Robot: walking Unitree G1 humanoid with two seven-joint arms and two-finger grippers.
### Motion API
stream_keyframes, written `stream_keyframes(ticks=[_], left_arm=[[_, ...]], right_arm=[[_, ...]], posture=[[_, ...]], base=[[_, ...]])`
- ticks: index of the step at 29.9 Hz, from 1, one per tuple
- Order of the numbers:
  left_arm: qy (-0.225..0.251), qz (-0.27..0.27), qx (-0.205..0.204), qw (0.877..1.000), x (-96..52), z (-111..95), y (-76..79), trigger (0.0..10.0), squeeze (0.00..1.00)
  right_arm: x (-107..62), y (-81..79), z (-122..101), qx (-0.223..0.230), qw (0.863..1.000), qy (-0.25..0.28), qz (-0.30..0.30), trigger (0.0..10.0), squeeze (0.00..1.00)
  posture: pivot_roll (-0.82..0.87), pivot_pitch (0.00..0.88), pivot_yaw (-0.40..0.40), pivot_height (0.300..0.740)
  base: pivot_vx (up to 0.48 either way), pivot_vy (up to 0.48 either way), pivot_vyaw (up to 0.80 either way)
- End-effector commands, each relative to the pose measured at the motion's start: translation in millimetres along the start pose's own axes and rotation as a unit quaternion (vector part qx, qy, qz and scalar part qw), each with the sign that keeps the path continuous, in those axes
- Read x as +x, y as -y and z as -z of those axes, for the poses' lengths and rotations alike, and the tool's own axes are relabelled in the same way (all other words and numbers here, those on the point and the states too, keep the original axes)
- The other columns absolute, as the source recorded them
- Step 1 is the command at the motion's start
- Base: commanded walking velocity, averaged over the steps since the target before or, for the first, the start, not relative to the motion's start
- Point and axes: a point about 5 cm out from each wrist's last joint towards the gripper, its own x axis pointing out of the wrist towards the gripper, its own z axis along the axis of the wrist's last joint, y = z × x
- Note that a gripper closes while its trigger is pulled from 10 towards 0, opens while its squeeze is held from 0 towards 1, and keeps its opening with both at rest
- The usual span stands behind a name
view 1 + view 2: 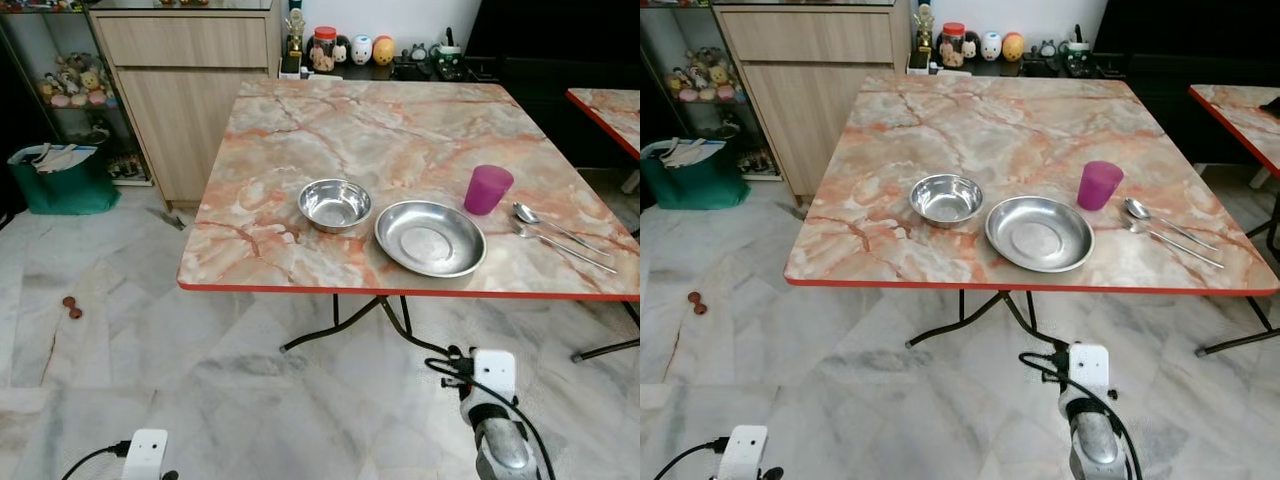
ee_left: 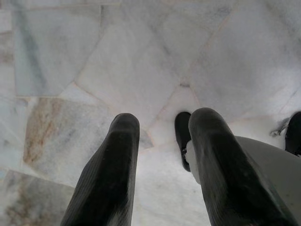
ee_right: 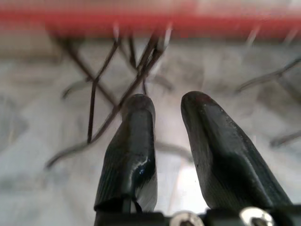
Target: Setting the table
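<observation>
1. I take the plate [image 1: 430, 238] as my landmark; it lies near the front edge of the marble-patterned desk [image 1: 400, 120], with the robot standing back from that edge.
2. Just left of the plate and close beside it sits the steel bowl [image 1: 334, 204], upright and empty.
3. Right of the plate and a little farther back stands the purple cup [image 1: 488, 189], near the plate's rim but apart from it.
4. Farther right of the plate lie a spoon [image 1: 527, 213] and a second utensil [image 1: 560, 245], side by side; I cannot tell whether the second is a fork or a spoon.
5. My left pincer [image 2: 162, 136] hangs low over the floor, well short of the plate, fingers apart with a clear gap and nothing between them.
6. My right pincer [image 3: 167, 113] points under the desk's red edge toward its legs, fingers slightly apart, empty.
7. I judge the place setting largely laid; next I would raise an arm to desk height for any adjusting.
8. I can read no writing or brand anywhere.
</observation>
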Motion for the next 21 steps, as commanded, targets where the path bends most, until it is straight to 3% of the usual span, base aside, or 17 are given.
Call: stream_keyframes(ticks=[1,4,10,14,16,21], left_arm=[[0.002,0.003,0.001,1.000,0.6,-2.3,1.7,10.0,0.00],[0.004,0.007,0.003,1.000,1.9,-4.6,10.0,10.0,0.00],[0.008,0.011,0.006,1.000,3.5,-8.7,23.8,10.0,0.00],[0.012,0.011,0.007,1.000,3.9,-11.2,26.2,10.0,0.00],[0.015,0.009,0.004,1.000,4.0,-11.9,26.1,10.0,0.00],[0.016,0.005,-0.003,1.000,3.5,-10.6,23.1,10.0,0.00]], right_arm=[[-1.6,-0.5,-7.5,0.002,1.000,0.027,0.005,10.0,0.00],[-9.2,-5.5,-16.9,-0.015,0.998,0.061,-0.010,10.0,0.00],[-11.8,-5.6,-36.3,-0.003,0.995,0.095,-0.003,10.0,0.00],[4.2,-4.1,-54.5,0.045,0.993,0.108,0.012,10.0,0.00],[21.9,1.1,-67.0,0.117,0.986,0.110,0.048,10.0,0.00],[35.0,-10.9,-84.0,0.106,0.987,0.117,0.014,10.0,0.00]], posture=[[-0.05,0.000,-0.051,0.740],[-0.05,0.000,-0.052,0.740],[-0.05,0.000,-0.045,0.740],[-0.07,0.000,-0.034,0.740],[-0.07,0.000,-0.036,0.740],[-0.06,0.000,-0.039,0.740]], base=[[0.000,0.000,0.00],[0.000,0.000,0.00],[0.000,0.000,0.00],[0.000,0.000,0.00],[0.000,0.000,0.00],[0.000,0.000,0.00]])
